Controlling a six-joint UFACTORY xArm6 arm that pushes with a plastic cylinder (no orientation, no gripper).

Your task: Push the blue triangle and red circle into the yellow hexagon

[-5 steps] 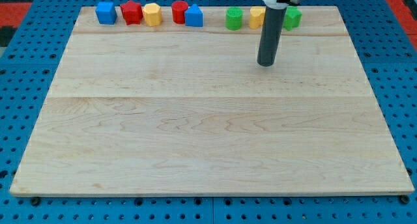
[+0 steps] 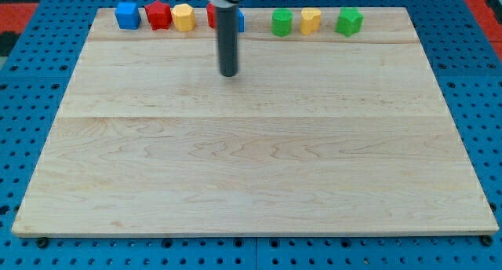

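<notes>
**A:** Eight small blocks in all, if the two half-hidden ones count. How do they split by colour?

**B:** Two blue, two red, two yellow, two green. From the view's left: a blue cube (image 2: pixel 126 16), a red star-shaped block (image 2: pixel 159 15), the yellow hexagon block (image 2: pixel 183 17), then a red block (image 2: pixel 211 16) and a blue block (image 2: pixel 240 20), both mostly behind the rod, so I cannot tell their shapes. Further right sit a green round block (image 2: pixel 281 22), a yellow heart-like block (image 2: pixel 311 20) and a green block (image 2: pixel 350 20) with angled faces.

**A:** Where do they lie against the edges?

**B:** All in one row along the top edge of the pale wooden bench (image 2: pixel 251 168). The blue cube is near the top left corner; the last green one stops short of the top right corner.

**A:** And open room?

**B:** Everything below that row is bare wood, down to the bench's front edge and out to both sides.

**A:** Where is the tip?

**B:** One straight dark rod comes down from the view's top; my tip (image 2: pixel 228 74) rests on the wood just below the red and blue pair, apart from them. The yellow hexagon sits just left of the red one, with a small gap.

**A:** Any pincer, open or shut?

**B:** None shows; only the rod, holding nothing.
</notes>
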